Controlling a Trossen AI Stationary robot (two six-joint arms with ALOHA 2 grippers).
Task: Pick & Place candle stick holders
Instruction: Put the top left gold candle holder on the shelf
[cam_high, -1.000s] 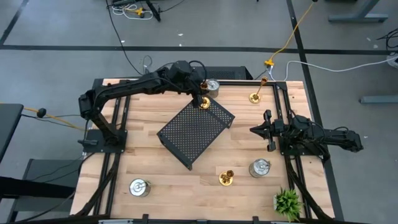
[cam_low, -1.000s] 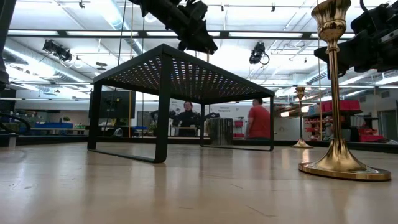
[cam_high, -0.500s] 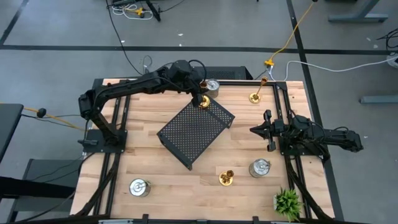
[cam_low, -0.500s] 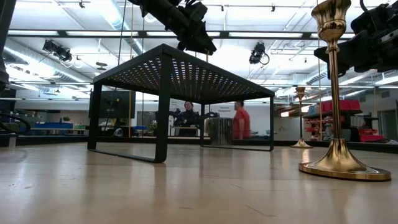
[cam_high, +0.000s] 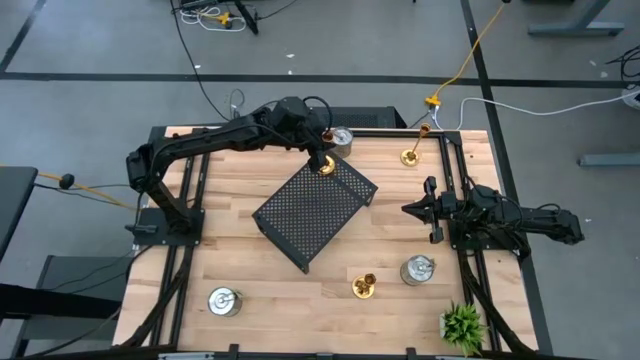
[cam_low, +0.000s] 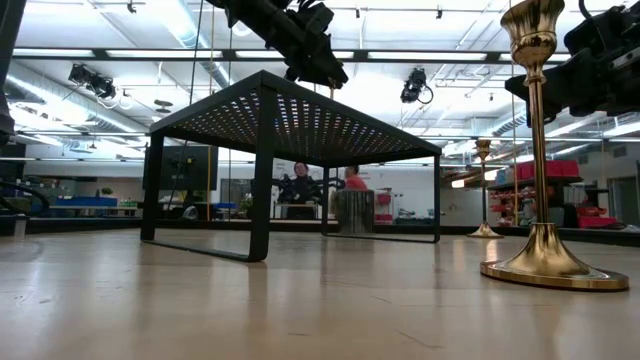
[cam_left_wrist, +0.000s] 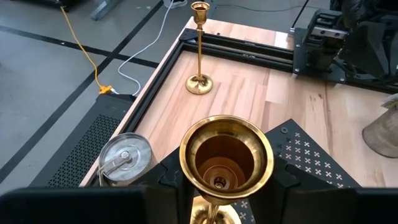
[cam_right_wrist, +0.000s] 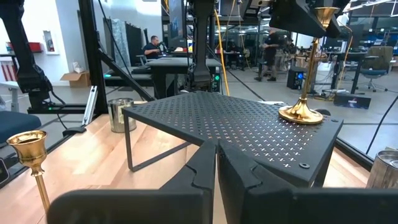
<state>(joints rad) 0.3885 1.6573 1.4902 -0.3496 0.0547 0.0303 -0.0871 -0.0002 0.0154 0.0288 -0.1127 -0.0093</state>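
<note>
A gold candle stick holder (cam_left_wrist: 226, 155) stands on the far corner of the black perforated tray (cam_high: 305, 215), which rests on its legs like a small table. My left gripper (cam_high: 322, 158) is at the holder's top, with one finger on each side just under the cup. My right gripper (cam_right_wrist: 216, 155) is shut and empty at the table's right side (cam_high: 415, 208). A second gold holder (cam_high: 410, 155) stands at the far right and a third (cam_high: 364, 287) near the front. Silver canisters stand at the far edge (cam_high: 342, 138), front right (cam_high: 418, 270) and front left (cam_high: 224, 302). My left gripper has the gold holder just below its cup (cam_left_wrist: 214, 202), with one finger on each side, coming from above and slanting down. The wide cup hides the place of contact. The holder stands upright with its round base (cam_right_wrist: 303, 113) on the tray's far corner.
A small green plant (cam_high: 462, 325) stands at the front right corner. Black rails (cam_high: 455, 160) run along the table's sides. People move in the room beyond the table (cam_low: 350, 185). Bare wood lies left of the tray (cam_high: 225, 190).
</note>
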